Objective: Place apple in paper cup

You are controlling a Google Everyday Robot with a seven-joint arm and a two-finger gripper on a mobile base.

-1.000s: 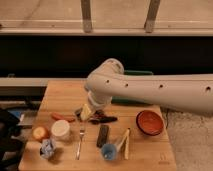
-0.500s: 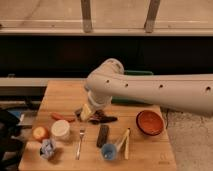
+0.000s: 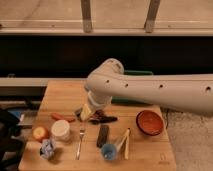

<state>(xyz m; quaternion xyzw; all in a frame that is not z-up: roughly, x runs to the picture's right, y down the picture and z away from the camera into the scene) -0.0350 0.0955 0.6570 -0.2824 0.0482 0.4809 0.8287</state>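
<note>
The apple (image 3: pixel 40 133), small and yellow-orange with a red blush, rests near the left edge of the wooden table (image 3: pixel 65 92). Right beside it, on its right, stands the cream-white paper cup (image 3: pixel 61 130), upright. My gripper (image 3: pixel 96 117) hangs well above the table's middle at the end of the big white arm (image 3: pixel 150 90), up and to the right of the cup. Its dark fingers point down, stand open and hold nothing. A wide gap separates it from the cup.
A long orange-red piece (image 3: pixel 62 117) lies behind the cup. A fork (image 3: pixel 80 143), a dark bar (image 3: pixel 103 135), a blue cup (image 3: pixel 109 151) and wooden sticks (image 3: pixel 125 142) lie at the front. An orange-red bowl (image 3: pixel 150 122) sits right. A crumpled blue-white wrapper (image 3: pixel 47 148) lies front left.
</note>
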